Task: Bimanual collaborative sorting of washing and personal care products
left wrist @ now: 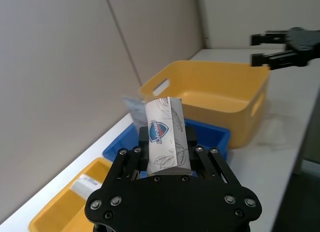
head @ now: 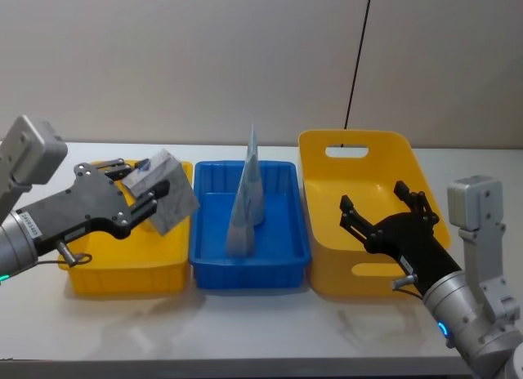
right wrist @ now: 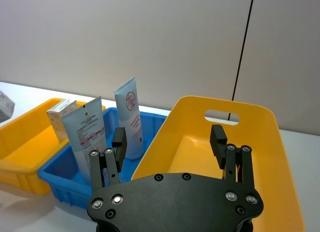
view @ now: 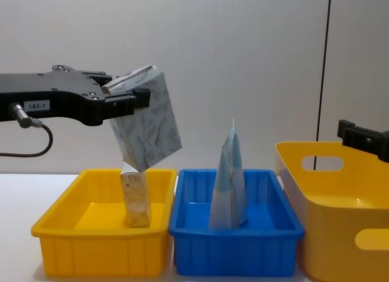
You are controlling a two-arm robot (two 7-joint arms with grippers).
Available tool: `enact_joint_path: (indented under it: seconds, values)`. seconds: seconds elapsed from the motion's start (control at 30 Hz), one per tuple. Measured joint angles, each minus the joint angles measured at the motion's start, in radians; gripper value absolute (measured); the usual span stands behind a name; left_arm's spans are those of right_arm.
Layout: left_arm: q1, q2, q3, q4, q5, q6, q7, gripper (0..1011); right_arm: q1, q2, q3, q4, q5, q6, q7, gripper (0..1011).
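1 leaf-patterned box (head: 170,193) sits clamped inside the left pincer (head: 149,185).

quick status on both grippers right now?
Left gripper: shut on the leaf-patterned box, held above the small yellow bin.
Right gripper: open, holding nothing.

Black left gripper (head: 149,185), black right gripper (head: 373,198), grey arms (head: 16,242)

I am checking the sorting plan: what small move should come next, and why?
Probably carry the leaf-patterned box rightward: the left gripper holds it above the small yellow bin, while the right gripper hovers, jaws open, over the large yellow bin.
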Motion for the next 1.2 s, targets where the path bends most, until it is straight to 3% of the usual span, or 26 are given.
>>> enact_joint_path:
  seconds: [0.33,0.63,1.2]
  values:
    - [0.006,0.045,0.024,-0.032,-0.048,-0.031,-0.112,365,0.0,0.0,0.0,0.0,0.0,0.0,0.0,1002]
    - [0.004,0.074,0.068,-0.048,-0.07,-0.049,-0.204,365,0.0,0.0,0.0,0.0,0.0,0.0,0.0,1002]
    - [-0.029,0.081,0.155,-0.026,-0.069,-0.067,-0.307,365,0.0,0.0,0.0,0.0,0.0,0.0,0.0,1002]
